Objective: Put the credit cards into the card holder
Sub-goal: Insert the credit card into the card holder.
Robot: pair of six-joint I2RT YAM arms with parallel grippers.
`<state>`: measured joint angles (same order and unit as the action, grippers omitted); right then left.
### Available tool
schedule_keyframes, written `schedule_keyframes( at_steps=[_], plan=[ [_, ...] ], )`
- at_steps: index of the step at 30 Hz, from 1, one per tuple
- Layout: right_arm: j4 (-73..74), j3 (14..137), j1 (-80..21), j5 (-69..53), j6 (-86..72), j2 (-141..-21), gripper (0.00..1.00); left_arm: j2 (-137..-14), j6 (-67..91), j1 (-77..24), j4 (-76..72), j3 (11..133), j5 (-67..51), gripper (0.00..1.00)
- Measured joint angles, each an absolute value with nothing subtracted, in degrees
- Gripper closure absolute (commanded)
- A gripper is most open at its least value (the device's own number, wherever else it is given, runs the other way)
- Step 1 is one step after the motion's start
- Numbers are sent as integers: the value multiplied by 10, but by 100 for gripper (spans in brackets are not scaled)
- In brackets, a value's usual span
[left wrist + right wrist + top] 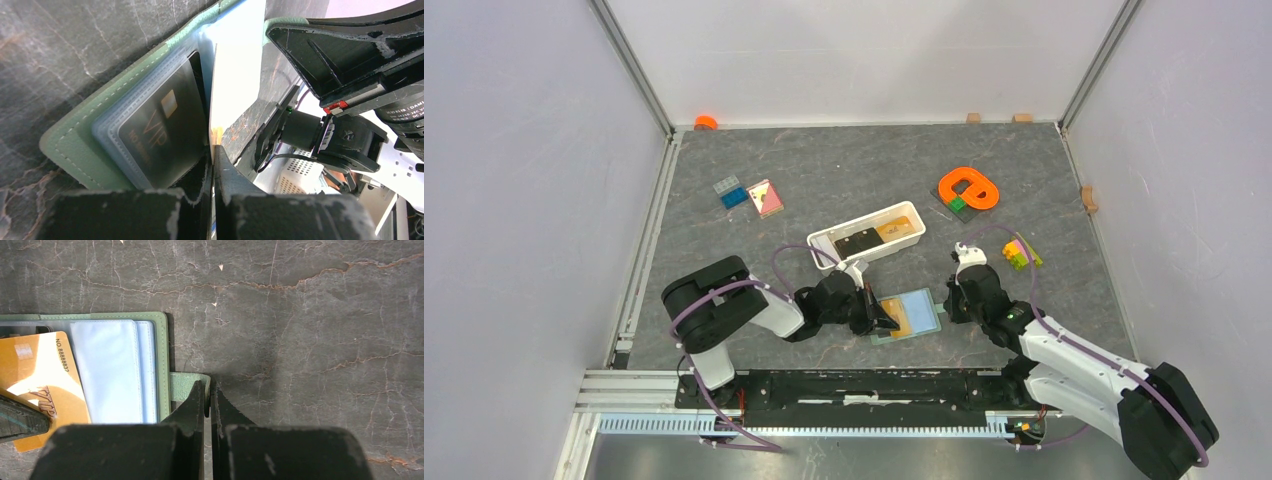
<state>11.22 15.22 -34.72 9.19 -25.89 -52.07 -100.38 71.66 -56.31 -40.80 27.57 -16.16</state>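
On the grey tabletop point(844, 170), the green card holder point(924, 305) lies open at lower centre, its strap tab point(185, 385) pinched by the right hand point(208, 400). The left hand point(214, 165), clamped on a gold credit card point(42, 375), should keep it flat and square to the sleeve mouth while sliding.

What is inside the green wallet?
In the green wallet, a black VIP card sits in a clear sleeve. An orange card, pinched by the left tool, lies over the pale blue sleeves. Anything beneath those sleeves is covered.
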Motion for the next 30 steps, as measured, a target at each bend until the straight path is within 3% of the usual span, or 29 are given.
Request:
schedule_keyframes(
  at_steps=[8, 17, 30],
  plan=[
    [116, 154, -348, 94, -259, -522, 100, -1017, 717, -563, -430, 275, -166, 97],
    [129, 156, -349, 103, -259, -518, 100, -1030, 716, -563, -425, 295, -170, 90],
    [135, 156, -351, 107, -259, -514, 100, -1022, 724, -562, -405, 304, -173, 60]
  ],
)
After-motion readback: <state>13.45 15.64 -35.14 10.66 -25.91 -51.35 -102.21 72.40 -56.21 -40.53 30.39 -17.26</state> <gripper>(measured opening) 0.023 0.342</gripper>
